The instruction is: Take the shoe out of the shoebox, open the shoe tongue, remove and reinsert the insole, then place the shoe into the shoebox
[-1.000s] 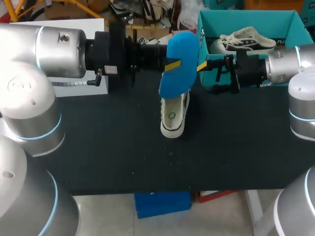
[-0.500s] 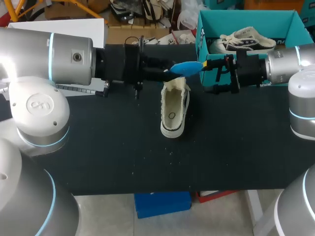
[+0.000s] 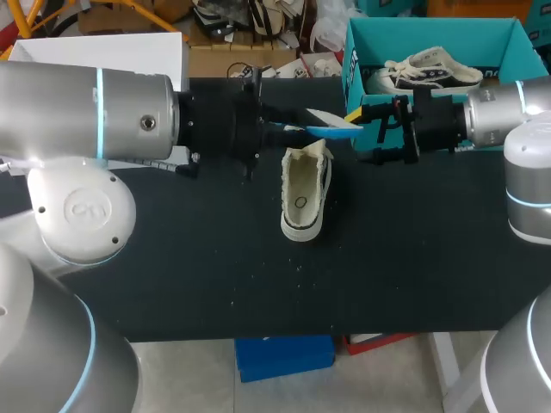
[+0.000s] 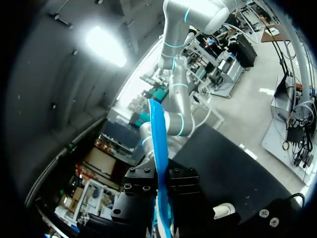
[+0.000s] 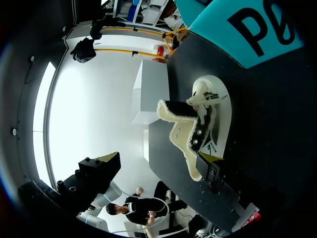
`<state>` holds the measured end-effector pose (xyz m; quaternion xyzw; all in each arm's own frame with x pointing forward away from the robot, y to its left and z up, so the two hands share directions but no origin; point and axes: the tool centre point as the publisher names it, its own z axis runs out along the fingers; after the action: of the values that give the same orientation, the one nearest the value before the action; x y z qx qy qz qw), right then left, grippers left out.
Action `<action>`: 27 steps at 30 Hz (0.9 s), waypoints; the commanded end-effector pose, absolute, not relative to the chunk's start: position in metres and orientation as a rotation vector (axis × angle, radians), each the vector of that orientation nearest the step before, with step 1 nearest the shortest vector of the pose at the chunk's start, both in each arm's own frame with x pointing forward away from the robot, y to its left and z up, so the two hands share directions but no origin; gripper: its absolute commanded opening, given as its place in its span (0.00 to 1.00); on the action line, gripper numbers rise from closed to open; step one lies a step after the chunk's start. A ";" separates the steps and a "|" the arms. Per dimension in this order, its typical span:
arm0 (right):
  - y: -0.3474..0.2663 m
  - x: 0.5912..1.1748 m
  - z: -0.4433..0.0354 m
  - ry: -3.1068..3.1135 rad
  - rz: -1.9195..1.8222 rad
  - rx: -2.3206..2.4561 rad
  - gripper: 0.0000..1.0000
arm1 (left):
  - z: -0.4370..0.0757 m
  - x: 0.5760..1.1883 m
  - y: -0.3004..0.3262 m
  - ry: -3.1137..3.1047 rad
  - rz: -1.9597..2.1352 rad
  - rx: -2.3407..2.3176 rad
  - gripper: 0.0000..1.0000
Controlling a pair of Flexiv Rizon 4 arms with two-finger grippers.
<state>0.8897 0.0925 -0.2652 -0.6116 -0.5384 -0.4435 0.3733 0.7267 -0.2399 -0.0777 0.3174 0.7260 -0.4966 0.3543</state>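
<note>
Grips the blue insole [image 3: 331, 129] in the left gripper [image 3: 291, 126], shut on it from both sides; in the left wrist view, shows it running straight out between the black fingers. Holds it in the air high above the far, opened end of the shoe [image 3: 303, 191], apparently not touching. Has rolled it over within the last second: from standing broad and blue toward the head camera, through edge-on, to just past it, with only a sliver of a pale face now showing. Keeps the right gripper [image 3: 355, 114] where it was, just beside the insole's tip and in front of the shoebox [image 3: 430, 34]; it is fully open. Leaves the shoe unmoved on the black table [image 3: 172, 258], resting on its sole, mouth upward. Leaves a second shoe [image 3: 426, 70] inside the shoebox. Suggests, as a judgement, removal done and reinsertion now in hand. Probably calls for swinging the insole round from crosswise to in line with the shoe, tipping it down, then sliding it in. Still to do after that: seat it fully and put the shoe into the shoebox.
</note>
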 end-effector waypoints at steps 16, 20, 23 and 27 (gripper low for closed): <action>0.094 0.890 -0.266 -1.378 -1.138 -1.568 1.00 | -0.147 0.709 -0.225 1.490 -1.287 1.092 0.00; 0.094 0.890 -0.266 -1.378 -1.138 -1.568 1.00 | -0.158 0.709 -0.225 1.520 -1.228 1.130 0.00; 0.094 0.890 -0.266 -1.378 -1.138 -1.568 1.00 | -0.158 0.709 -0.225 1.520 -1.228 1.130 0.00; 0.094 0.890 -0.266 -1.378 -1.138 -1.568 1.00 | -0.158 0.709 -0.225 1.520 -1.228 1.130 0.00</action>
<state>0.8894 0.0922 -0.2648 -0.6117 -0.5384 -0.4432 0.3734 0.7116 -0.2254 -0.1574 0.4539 0.6082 -0.4935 0.4248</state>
